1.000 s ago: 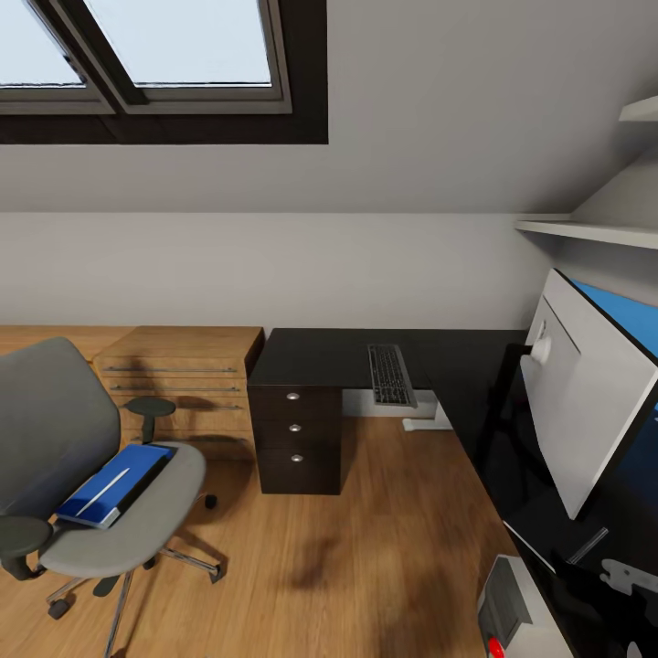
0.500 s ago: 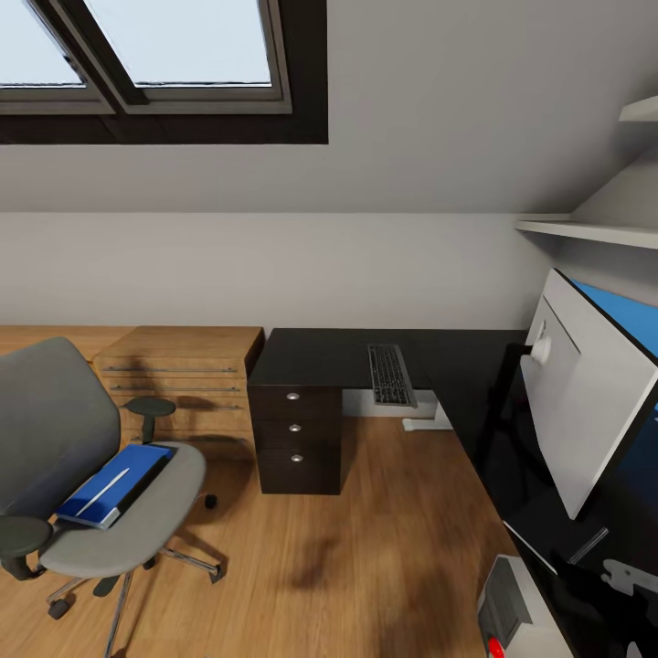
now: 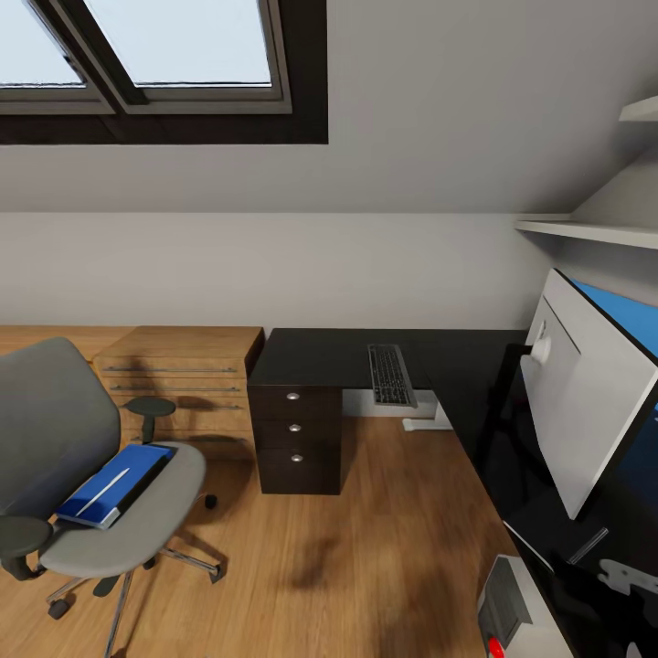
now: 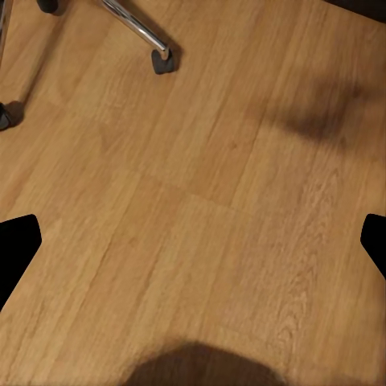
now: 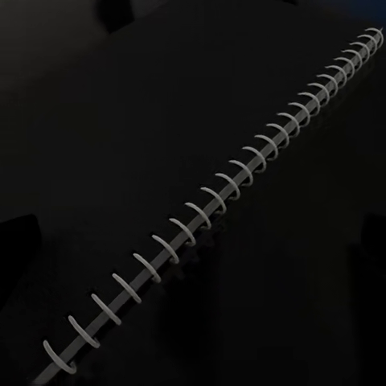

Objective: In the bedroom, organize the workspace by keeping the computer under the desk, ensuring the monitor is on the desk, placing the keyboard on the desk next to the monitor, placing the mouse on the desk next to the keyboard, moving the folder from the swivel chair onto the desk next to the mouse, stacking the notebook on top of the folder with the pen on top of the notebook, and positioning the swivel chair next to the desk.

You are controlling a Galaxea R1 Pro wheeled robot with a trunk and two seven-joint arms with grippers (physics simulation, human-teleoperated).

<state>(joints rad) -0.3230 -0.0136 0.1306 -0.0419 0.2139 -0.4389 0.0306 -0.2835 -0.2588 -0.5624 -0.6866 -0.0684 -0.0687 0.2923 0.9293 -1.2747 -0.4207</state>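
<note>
The left end effector (image 4: 193, 249) shows in the left wrist view as two black fingertips (image 4: 16, 245) at opposite edges of the frame, spread wide with nothing between them, pointing down at the bare wooden floor (image 4: 201, 209). The same view catches a chrome leg and castor of the swivel chair (image 4: 153, 44) at one corner. The right end effector (image 5: 193, 241) shows in the right wrist view as two faint dark fingertips, also set wide and empty, hanging over a black spiral-bound notebook (image 5: 121, 145) whose pale wire coil runs diagonally across the frame; whether it touches the notebook cannot be told.

The head view gives the room that the wrist views miss. The grey swivel chair (image 3: 55, 439) stands on the floor at the left, apart from the desk (image 3: 320, 356). The blue folder (image 3: 114, 484) lies flat on its seat, with a thin pale pen-like stick resting on the cover. A light-wood cabinet (image 3: 183, 375) sits against the wall, just beside the desk's black drawers. The keyboard (image 3: 390, 375) lies on the glossy black desk top near its inner corner. The monitor (image 3: 585, 402) stands on the desk's right wing, pale grey back towards the camera. The computer (image 3: 512, 608), light grey with a red light, sits on the floor at the lower right, close against the desk edge.
</note>
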